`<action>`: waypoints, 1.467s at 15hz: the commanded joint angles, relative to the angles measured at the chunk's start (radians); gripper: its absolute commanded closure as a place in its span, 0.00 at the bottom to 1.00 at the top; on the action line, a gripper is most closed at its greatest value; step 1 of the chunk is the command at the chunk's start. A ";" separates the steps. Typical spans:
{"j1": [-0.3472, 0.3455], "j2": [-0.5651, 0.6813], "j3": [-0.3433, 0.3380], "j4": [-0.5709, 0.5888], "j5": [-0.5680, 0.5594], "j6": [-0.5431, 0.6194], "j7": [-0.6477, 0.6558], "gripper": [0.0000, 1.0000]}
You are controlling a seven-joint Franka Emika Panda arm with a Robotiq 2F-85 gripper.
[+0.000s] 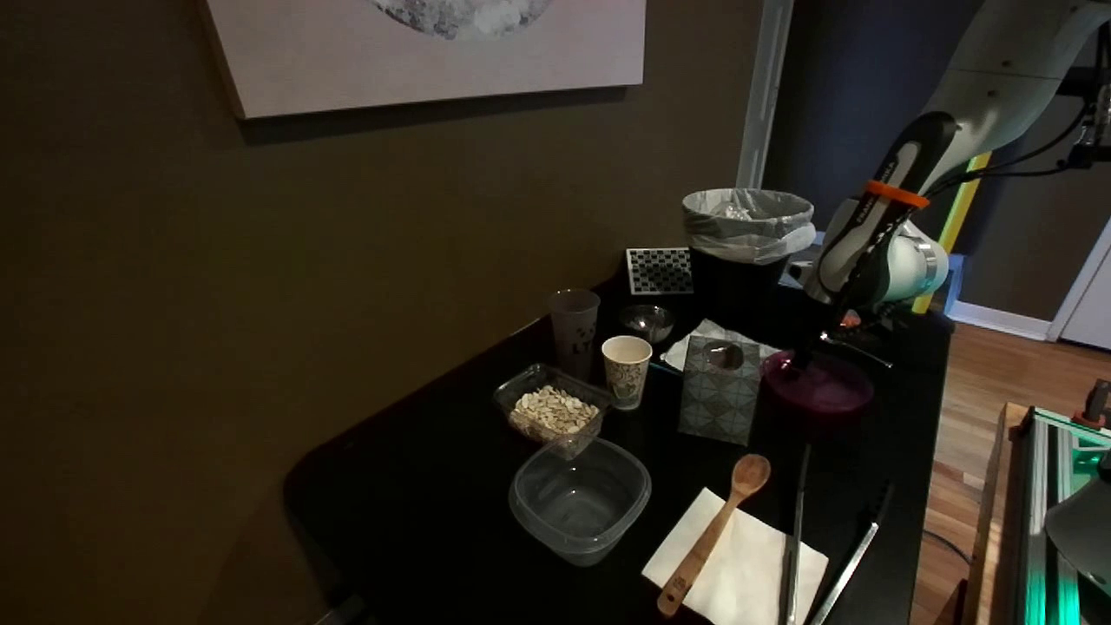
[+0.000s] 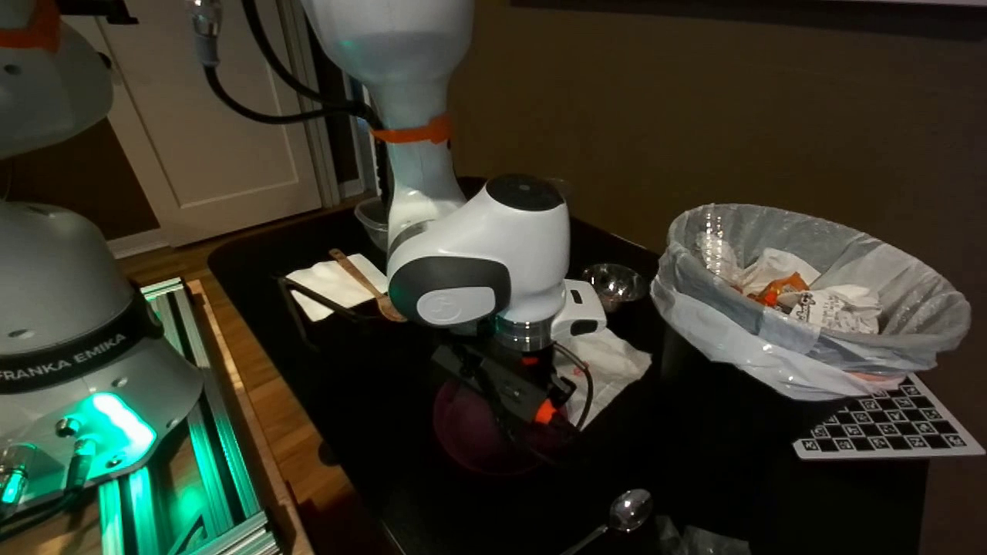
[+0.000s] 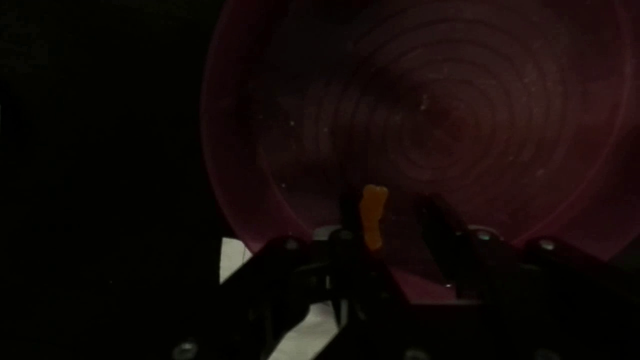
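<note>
1 small orange piece (image 3: 372, 217), elongated, with wavy edges.

The round, translucent purple plastic bowl (image 3: 450, 65) was open at the top, though the white-and-black jointed robot arm (image 2: 493, 239) filled the space above. Between the two fingers of the black gripper (image 3: 390, 204), a small, oblong orange piece (image 3: 372, 217) lay beside one, leaving a gap toward the other. In an exterior view, an upright grey patterned tissue box (image 1: 719, 399) blocked one side of the bowl; opposite, a strip of black tabletop (image 1: 907, 408) gave a way past. Toward the brown wall (image 1: 486, 200), a tall black plastic-lined bin (image 2: 771, 358) barred passage.
</note>
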 commanded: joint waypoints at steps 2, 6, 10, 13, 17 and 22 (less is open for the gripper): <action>-0.033 0.023 0.025 0.006 -0.041 0.026 0.020 0.77; -0.042 0.019 0.037 0.002 -0.046 0.027 0.019 0.82; -0.051 0.017 0.048 0.000 -0.049 0.027 0.018 0.76; -0.061 0.012 0.061 -0.003 -0.050 0.026 0.017 0.76; -0.064 0.014 0.066 -0.002 -0.051 0.024 0.018 0.82; -0.063 0.011 0.067 -0.002 -0.053 0.023 0.018 0.91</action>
